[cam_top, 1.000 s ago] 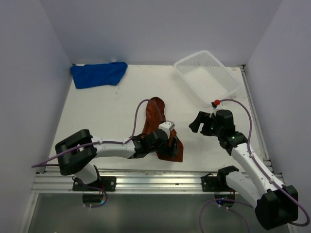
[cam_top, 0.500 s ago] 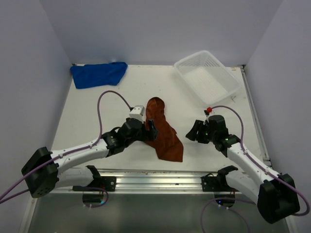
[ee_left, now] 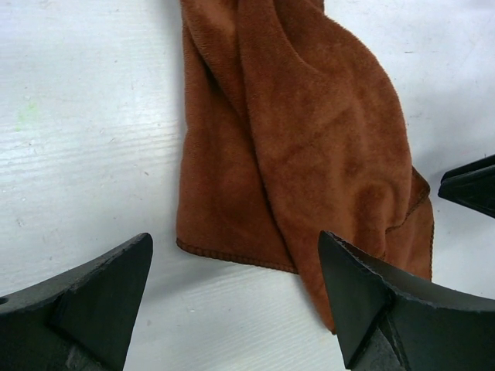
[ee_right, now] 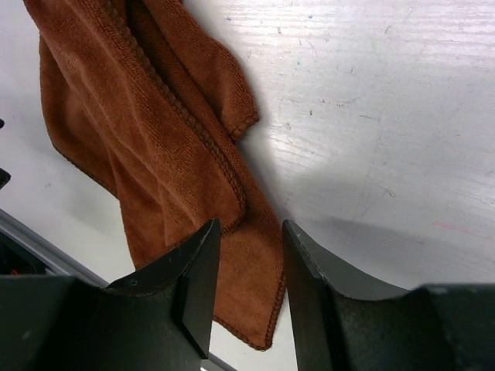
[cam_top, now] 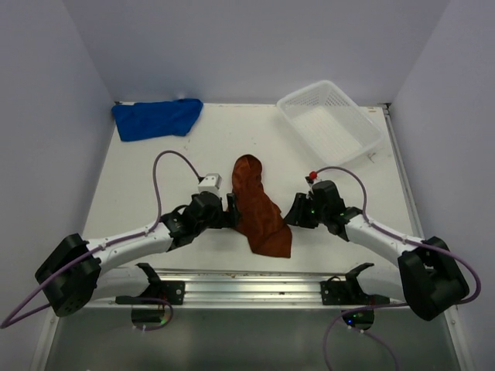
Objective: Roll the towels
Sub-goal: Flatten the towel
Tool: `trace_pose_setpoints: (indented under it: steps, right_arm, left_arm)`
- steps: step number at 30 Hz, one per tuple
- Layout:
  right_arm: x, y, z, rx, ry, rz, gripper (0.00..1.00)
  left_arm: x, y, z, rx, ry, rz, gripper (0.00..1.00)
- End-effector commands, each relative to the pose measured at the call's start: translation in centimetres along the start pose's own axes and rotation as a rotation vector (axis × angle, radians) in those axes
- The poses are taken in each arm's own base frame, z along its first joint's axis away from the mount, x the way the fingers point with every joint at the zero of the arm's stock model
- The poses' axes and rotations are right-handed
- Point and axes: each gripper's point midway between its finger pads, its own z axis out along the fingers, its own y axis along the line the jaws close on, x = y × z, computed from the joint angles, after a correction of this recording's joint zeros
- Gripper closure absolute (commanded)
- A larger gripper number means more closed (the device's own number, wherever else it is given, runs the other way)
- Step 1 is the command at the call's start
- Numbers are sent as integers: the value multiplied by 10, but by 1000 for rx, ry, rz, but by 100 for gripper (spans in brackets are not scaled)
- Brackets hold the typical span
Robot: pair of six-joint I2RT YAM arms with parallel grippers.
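Note:
The rust-brown towel [cam_top: 259, 207] lies crumpled in a long strip at the table's middle front. My left gripper [cam_top: 231, 209] is open wide and low at its left edge. In the left wrist view the towel [ee_left: 302, 139] lies just ahead of the left gripper [ee_left: 234, 241], with its hem between the fingers [ee_left: 100, 297]. My right gripper [cam_top: 293, 213] is at the towel's right edge, with its jaws a narrow gap apart. In the right wrist view the towel [ee_right: 155, 147] runs under that gap in the right gripper [ee_right: 249, 226]. The royal blue towel [cam_top: 157, 118] lies bunched at the back left.
A white mesh basket [cam_top: 363, 127] stands at the back right. Grey walls close in the table's left, back and right sides. The metal rail [cam_top: 247, 286] runs along the near edge, close to the towel's near end.
My left gripper has pulled off the towel's near end and swung to the towel's left edge. My right gripper has moved left and down to the towel's right edge.

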Motion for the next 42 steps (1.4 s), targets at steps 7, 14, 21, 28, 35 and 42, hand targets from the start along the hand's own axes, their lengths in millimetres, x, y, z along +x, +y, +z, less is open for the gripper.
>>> trace_pose_setpoints:
  steps: [7,14,21,28,35,42]
  right_arm:
    - [-12,24,11,-58,-16,-2,65]
    - [-17,33,14,-51,-39,-30,78]
    - [-21,34,9,-35,-43,-51,95]
    - [-22,22,5,40,-36,-80,55]
    - [-23,21,5,52,-35,-88,63]
    - [-18,21,13,36,-12,-76,66]
  left_arm:
    - [-16,0,1,40,-66,-18,8]
    - [-12,4,0,42,-64,-16,8]
    - [4,15,8,20,-36,-5,8]
    - [16,18,18,22,-12,-5,14]
    - [21,15,25,36,2,0,23]
    - [21,16,25,35,3,5,26]
